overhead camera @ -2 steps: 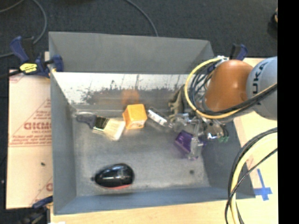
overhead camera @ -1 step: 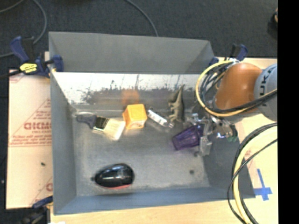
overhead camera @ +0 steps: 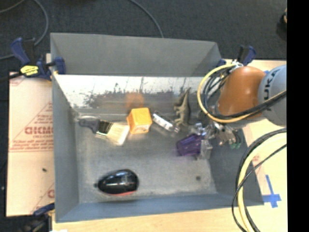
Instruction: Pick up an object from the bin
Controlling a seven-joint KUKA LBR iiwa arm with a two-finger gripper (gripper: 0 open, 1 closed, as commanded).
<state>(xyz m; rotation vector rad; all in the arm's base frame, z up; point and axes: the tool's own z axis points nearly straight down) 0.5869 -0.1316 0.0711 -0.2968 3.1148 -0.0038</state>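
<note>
Arm's gripper (overhead camera: pixel 206 138) sits at 3 o'clock in the bin (overhead camera: pixel 145 170), right against 1 purple chunky thing (overhead camera: pixel 187 146). Open, clenched or grasping: can't tell. Yellow cube (overhead camera: pixel 139 121) at 12 o'clock, black mouse (overhead camera: pixel 118 182) at 7.

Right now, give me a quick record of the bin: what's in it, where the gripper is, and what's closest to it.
container: grey metal bin
gripper: low at the bin's right side
nearest thing: purple plastic piece, right beside the gripper
also close: grey-green toy figure; silvery piece
back middle: yellow block; brush to its left
front left: black computer mouse
holding anything: cannot tell
</note>
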